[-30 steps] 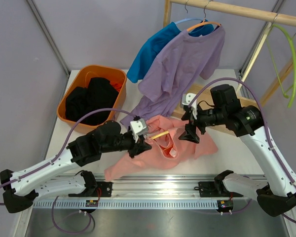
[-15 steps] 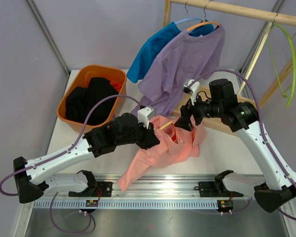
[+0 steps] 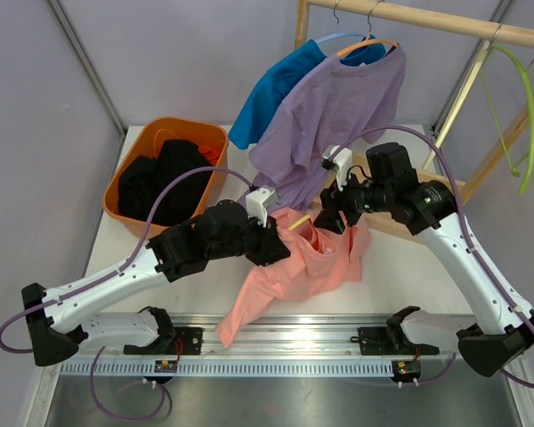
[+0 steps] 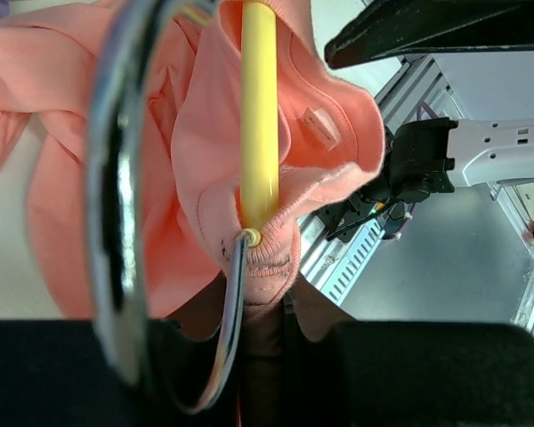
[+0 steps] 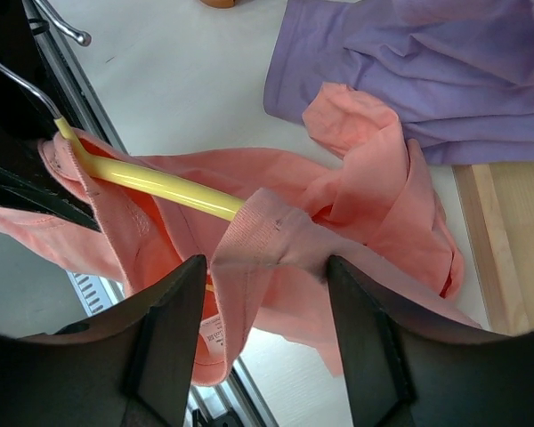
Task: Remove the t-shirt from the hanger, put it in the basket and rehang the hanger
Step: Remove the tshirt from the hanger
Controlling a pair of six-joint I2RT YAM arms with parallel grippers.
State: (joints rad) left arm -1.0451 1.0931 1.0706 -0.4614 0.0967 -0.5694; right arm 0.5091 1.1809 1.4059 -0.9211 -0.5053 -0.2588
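T-shirt (image 3: 311, 262), pink, hangs mid-bench (image 3: 400, 267) from above; at the left wrist, left fingers (image 4: 409, 374) clamp the yellow hanger (image 4: 259, 116) wire at 6 o'clock; at the right wrist, right fingers (image 5: 169, 329) stand apart astride its collar (image 5: 267, 236).

No legible text; label (image 4: 319, 127) on t-shirt (image 4: 71, 178) too small.

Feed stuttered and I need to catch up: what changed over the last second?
The left gripper carried the yellow hanger farther from the bases and toward the right gripper, the pink t-shirt still hanging from it. The right gripper's jaws narrowed astride the collar. Left grip on the hanger, orange basket and purple t-shirt unchanged.
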